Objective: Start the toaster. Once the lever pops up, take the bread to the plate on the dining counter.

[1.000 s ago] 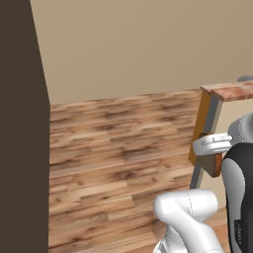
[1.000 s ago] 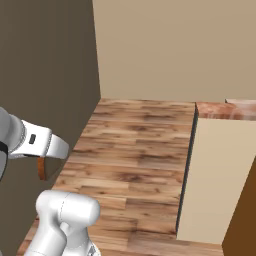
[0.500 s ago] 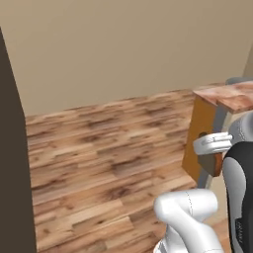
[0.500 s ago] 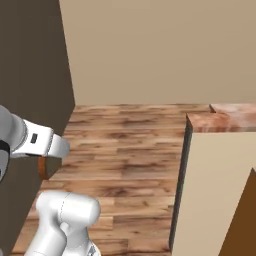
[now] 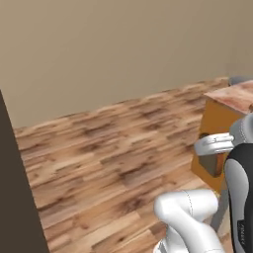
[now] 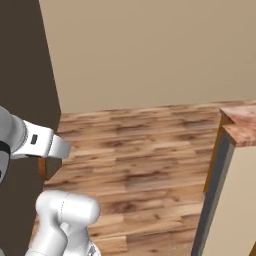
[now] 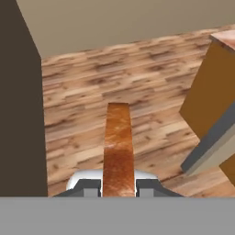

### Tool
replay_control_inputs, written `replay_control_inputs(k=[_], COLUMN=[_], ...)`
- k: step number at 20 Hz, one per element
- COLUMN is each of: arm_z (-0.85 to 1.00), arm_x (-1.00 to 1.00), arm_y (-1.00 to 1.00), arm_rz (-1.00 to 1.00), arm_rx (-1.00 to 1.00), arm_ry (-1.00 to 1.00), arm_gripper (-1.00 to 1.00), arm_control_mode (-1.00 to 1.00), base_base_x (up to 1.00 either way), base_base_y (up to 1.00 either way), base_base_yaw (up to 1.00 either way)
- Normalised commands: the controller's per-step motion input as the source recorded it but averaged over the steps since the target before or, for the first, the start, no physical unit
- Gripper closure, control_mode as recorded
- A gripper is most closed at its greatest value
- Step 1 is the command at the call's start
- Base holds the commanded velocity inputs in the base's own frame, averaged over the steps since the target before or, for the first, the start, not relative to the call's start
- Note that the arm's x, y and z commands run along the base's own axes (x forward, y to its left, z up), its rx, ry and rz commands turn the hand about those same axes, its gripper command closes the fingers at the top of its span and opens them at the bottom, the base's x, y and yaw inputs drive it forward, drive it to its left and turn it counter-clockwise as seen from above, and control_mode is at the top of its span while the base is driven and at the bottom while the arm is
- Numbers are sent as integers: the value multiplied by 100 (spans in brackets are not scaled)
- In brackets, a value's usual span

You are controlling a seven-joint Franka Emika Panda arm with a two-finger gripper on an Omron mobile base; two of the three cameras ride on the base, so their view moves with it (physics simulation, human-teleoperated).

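In the hand view the gripper [image 7: 119, 187] sits at the bottom centre, its fingers [image 7: 91, 186] pinching the bread [image 7: 118, 147], a brown slice seen edge-on that runs up the middle of the frame over the wood floor [image 7: 82, 92]. In the right base view the bread [image 6: 48, 165] shows as a brown corner under the white arm at centre left. The counter [image 6: 241, 124], with reddish marbled stone on top, juts in at the right edge; in the left base view its corner [image 5: 236, 96] is at the right, above an orange side panel [image 5: 213, 133]. A dark cabinet [image 7: 18, 105] fills the left side, beside a beige wall [image 5: 118, 49].
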Motion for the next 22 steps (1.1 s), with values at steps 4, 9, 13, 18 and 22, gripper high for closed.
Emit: replay_control_inputs(k=[4, 9, 13, 18, 22], arm_z=[0, 0, 0, 0, 0], arm_x=[0, 0, 0, 0, 0], arm_y=[0, 0, 0, 0, 0], arm_rz=[0, 0, 0, 0, 0], arm_rx=[0, 0, 0, 0, 0], arm_ry=[0, 0, 0, 0, 0], arm_gripper=[100, 100, 100, 100, 100], arm_control_mode=[100, 100, 100, 100, 100], base_base_x=[65, 79, 83, 77, 75], base_base_y=[97, 81, 76, 83, 88], base_base_yaw=[-37, -43, -47, -48, -49])
